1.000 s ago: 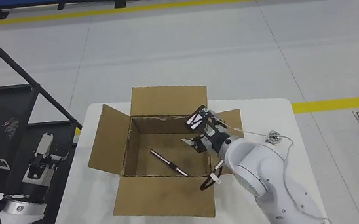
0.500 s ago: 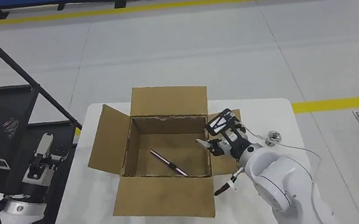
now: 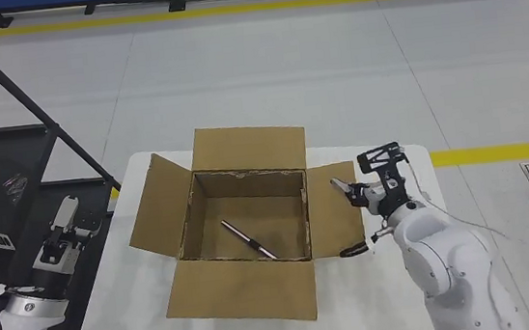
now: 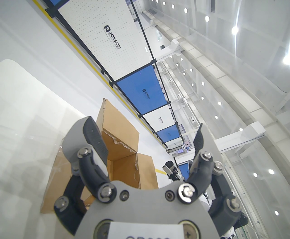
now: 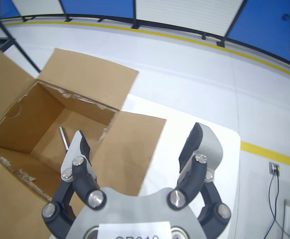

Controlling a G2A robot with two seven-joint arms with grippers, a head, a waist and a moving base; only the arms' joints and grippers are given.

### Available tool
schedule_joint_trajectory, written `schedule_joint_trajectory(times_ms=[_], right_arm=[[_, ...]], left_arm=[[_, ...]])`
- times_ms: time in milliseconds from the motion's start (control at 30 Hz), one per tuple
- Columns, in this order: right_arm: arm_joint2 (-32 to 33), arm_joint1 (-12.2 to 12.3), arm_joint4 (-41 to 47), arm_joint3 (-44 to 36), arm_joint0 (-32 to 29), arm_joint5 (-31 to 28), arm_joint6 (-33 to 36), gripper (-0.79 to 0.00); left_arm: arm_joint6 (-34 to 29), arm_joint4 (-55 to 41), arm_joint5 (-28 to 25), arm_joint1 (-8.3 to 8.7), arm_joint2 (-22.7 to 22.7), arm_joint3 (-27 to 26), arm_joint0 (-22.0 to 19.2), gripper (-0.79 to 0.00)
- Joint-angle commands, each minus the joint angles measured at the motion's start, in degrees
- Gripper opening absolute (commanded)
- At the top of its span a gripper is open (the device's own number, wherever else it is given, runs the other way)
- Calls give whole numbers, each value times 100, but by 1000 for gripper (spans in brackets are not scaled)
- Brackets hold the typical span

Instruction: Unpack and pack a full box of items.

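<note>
Cardboard box (image 3: 244,288) sits mid-table (image 3: 123,296) with flaps splayed and a slim rod (image 3: 249,239) flat on its floor; right gripper (image 5: 138,133) hangs at the box's 3 o'clock by the side flap, fingers apart and empty; left gripper (image 4: 145,125) sits off the table's 9 o'clock edge, fingers apart too.

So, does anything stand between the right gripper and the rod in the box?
Yes, the box: its right wall and flap lie between right gripper and rod; nothing covers the rod from above.
</note>
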Motion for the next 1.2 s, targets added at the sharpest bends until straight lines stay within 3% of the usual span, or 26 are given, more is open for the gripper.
schedule_joint_trajectory(times_ms=[0, 67, 233, 533, 1167], right_arm=[[301, 29, 3, 67, -59, 110, 137, 0], [542, 52, -137, 255, -60, 377, 324, 0], [877, 111, -144, 1147, 257, 401, 729, 0], [1045, 219, 260, 3002, 1161, -299, 1257, 0], [772, 331, 277, 4465, 1934, -289, 1421, -12]], left_arm=[[0, 0, 0, 0, 0, 0, 0, 0], [0, 0, 0, 0, 0, 0, 0, 0], [0, 0, 0, 0, 0, 0, 0, 0], [0, 0, 0, 0, 0, 0, 0, 0], [0, 0, 0, 0, 0, 0, 0, 0]])
